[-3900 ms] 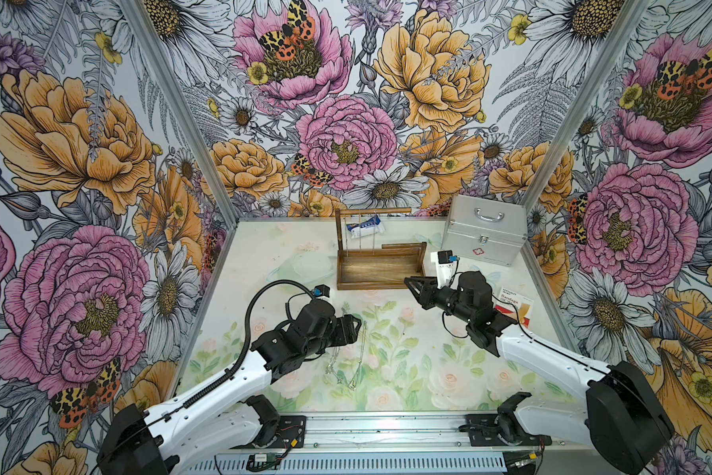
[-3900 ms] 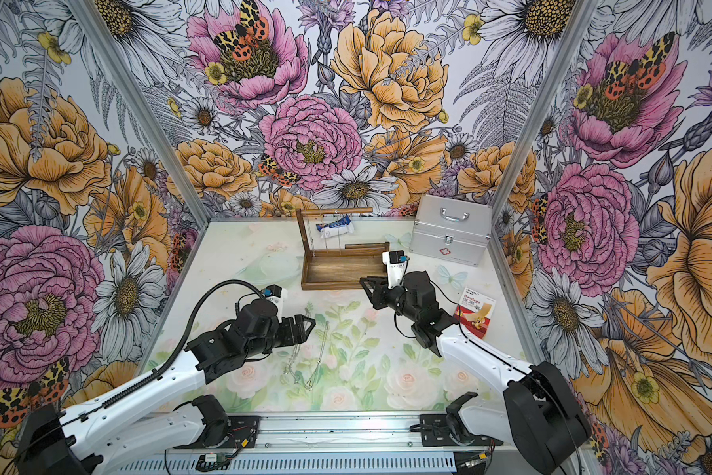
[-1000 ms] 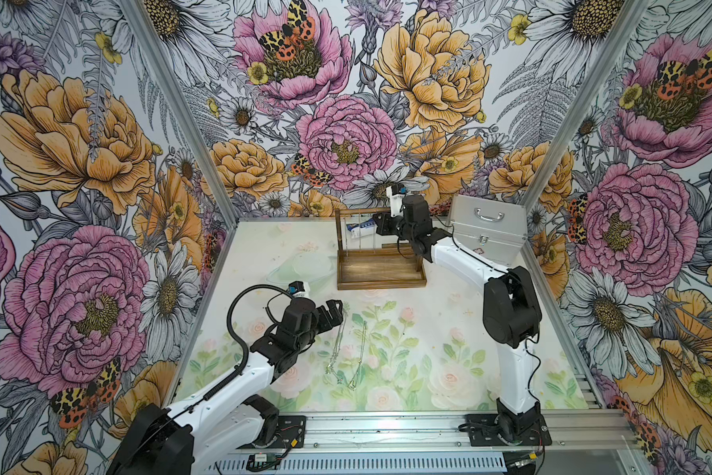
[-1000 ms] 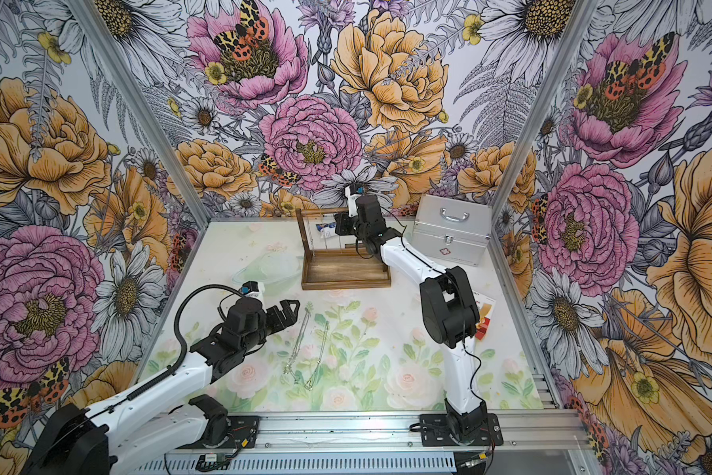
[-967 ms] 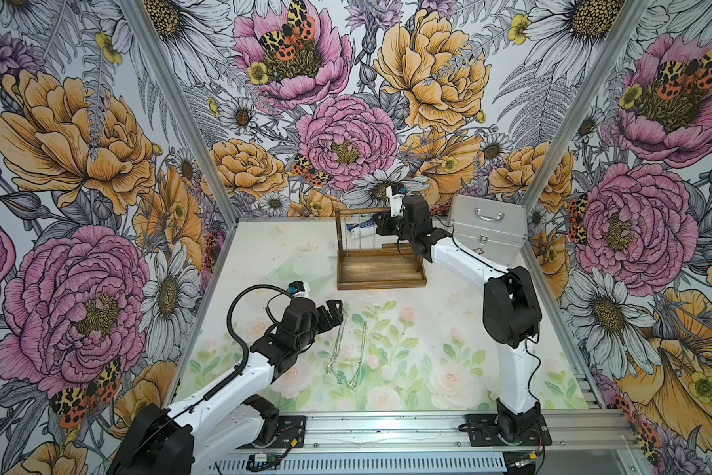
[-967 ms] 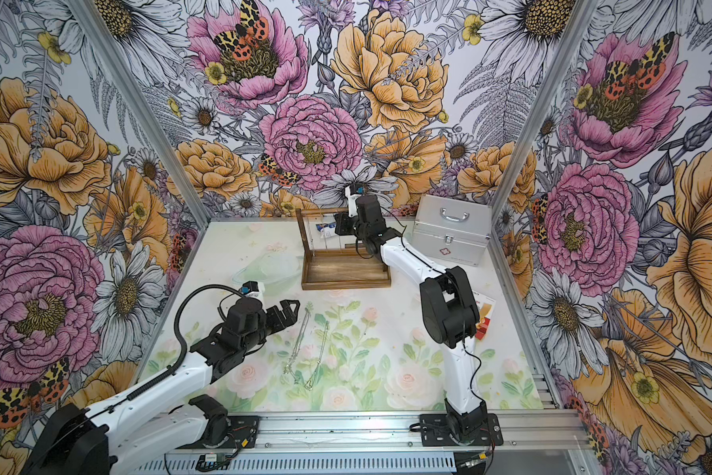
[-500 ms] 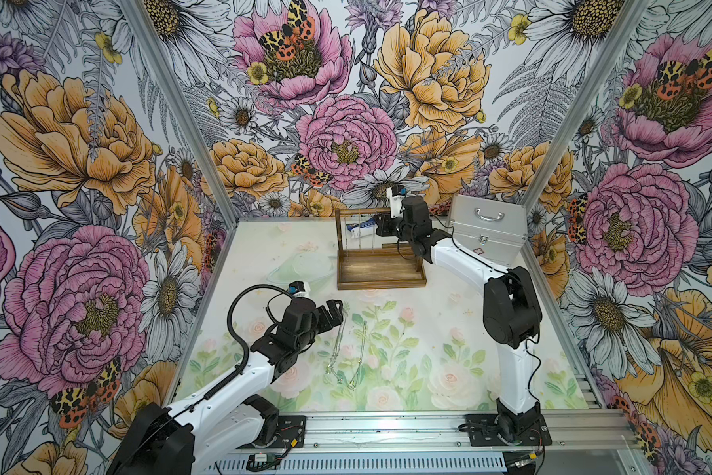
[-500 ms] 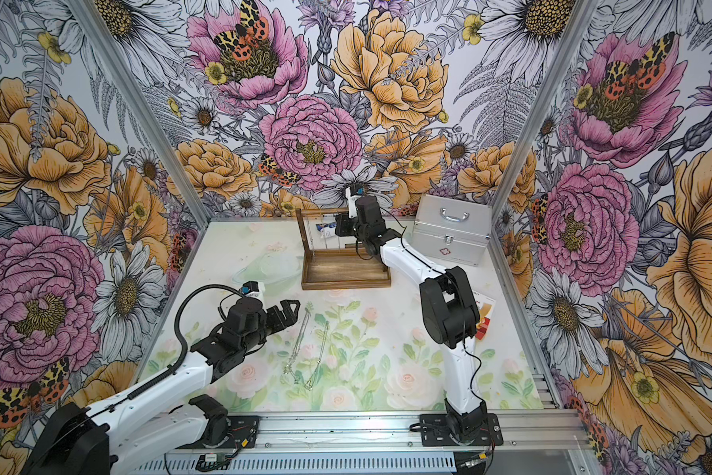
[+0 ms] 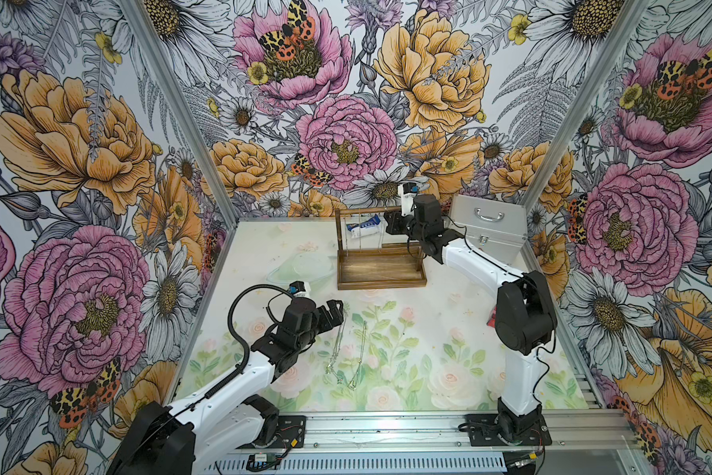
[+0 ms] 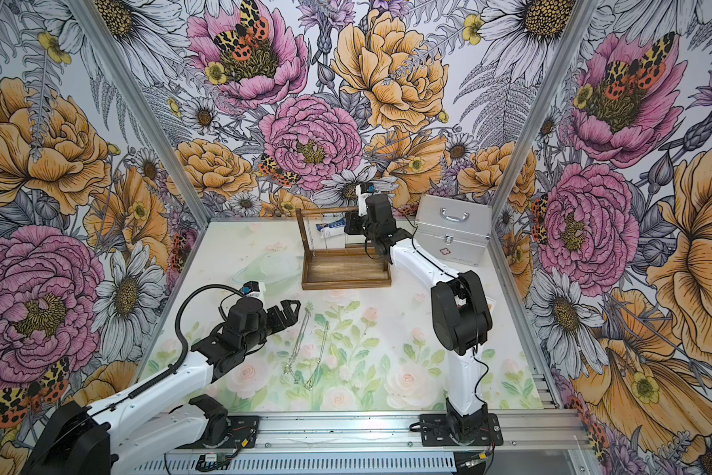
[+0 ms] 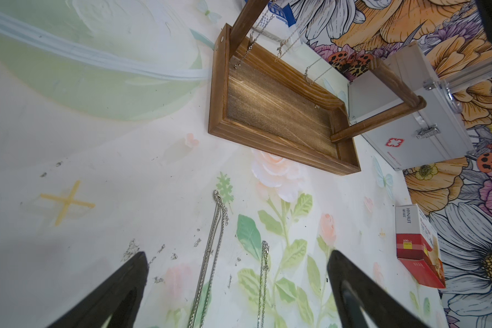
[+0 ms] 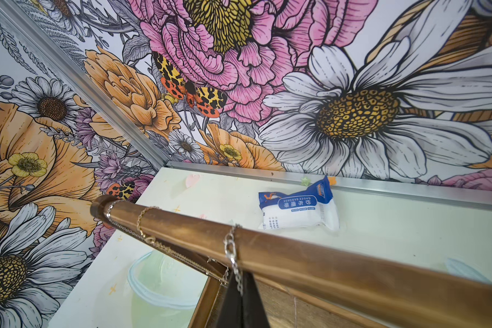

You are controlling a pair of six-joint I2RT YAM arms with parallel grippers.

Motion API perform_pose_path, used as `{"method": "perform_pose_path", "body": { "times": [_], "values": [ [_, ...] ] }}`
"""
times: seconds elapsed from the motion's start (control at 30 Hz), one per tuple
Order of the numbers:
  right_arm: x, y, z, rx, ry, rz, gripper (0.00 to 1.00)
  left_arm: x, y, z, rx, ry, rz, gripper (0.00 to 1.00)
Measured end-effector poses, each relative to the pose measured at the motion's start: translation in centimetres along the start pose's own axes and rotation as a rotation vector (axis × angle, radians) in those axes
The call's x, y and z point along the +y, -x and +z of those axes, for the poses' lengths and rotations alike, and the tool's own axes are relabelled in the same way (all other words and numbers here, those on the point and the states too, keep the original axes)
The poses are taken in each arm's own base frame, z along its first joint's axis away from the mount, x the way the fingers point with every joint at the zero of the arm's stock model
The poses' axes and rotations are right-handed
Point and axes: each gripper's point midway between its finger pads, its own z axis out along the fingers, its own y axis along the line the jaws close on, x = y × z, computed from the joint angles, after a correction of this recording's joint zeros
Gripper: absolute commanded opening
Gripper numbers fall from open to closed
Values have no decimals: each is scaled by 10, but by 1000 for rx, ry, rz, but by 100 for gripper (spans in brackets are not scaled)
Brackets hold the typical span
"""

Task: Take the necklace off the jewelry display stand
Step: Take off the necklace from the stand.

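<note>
The brown wooden jewelry display stand [image 9: 381, 274] [image 10: 346, 276] [image 11: 281, 122] stands at the back of the table. Several thin chains hang from its top rod [image 12: 310, 255]. My right gripper [image 12: 240, 288] [image 9: 388, 224] [image 10: 351, 225] sits just under the rod, shut on a silver necklace [image 12: 230, 244] that still loops over it. A gold chain [image 12: 145, 218] hangs nearer the rod's fixed end. My left gripper [image 11: 236, 255] [image 9: 337, 314] [image 10: 290, 311] is open and empty, low over the table beside two silver chains [image 11: 213, 241] [image 9: 337, 349] [image 10: 298, 345] that lie flat there.
A silver metal case [image 9: 488, 228] [image 10: 453, 234] stands right of the stand, close behind my right arm. A blue and white gauze packet [image 12: 296, 210] [image 9: 364, 230] lies behind the stand. A red and white box [image 11: 418, 250] lies by the right wall.
Since the earliest frames my right arm has reached from the table's middle up to the stand's rod, and my left arm has drawn back slightly. My right arm has visibly moved over the last second.
</note>
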Motion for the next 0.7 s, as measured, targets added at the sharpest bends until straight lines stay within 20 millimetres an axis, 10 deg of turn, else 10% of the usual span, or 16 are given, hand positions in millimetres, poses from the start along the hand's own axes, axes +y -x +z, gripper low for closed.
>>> {"method": "perform_pose_path", "body": {
  "times": [0.7],
  "values": [
    [-43, 17, -28, -37, -86, 29, 0, 3, -1, 2, 11, 6, -5, 99]
  ]
}}
